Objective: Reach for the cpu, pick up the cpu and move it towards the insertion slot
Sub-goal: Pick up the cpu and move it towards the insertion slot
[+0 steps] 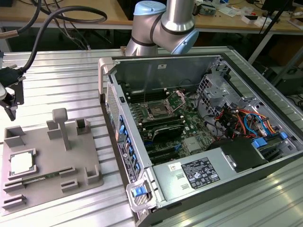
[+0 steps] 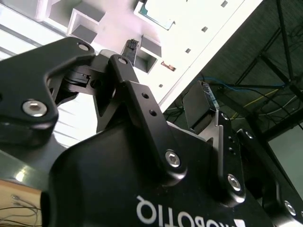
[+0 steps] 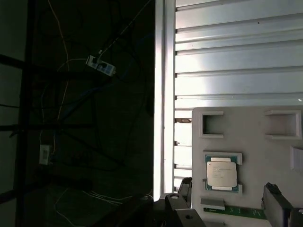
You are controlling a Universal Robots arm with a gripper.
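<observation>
At the exterior view's far left, the black two-fingered gripper (image 1: 11,106) hangs above the ribbed aluminium table (image 1: 57,80), just off the far left corner of the tray. In both wrist views its fingers (image 3: 277,203) are spread wide with nothing held between them.

At lower left, the grey plastic tray with raised blocks (image 1: 52,161) lies flat on the table. The cpu, a small flat square chip with a silvery-white metal top (image 1: 21,163), sits in a recess near the tray's left edge, apart from the gripper.

Across centre and right stands the open grey metal computer case (image 1: 161,75), holding a green motherboard (image 1: 189,123). The insertion slot, a square silver metal-framed socket with a dark centre (image 1: 156,112), sits in the board's upper middle, well apart from the cpu.

The silver and blue robot arm (image 1: 165,21) is at top centre.
</observation>
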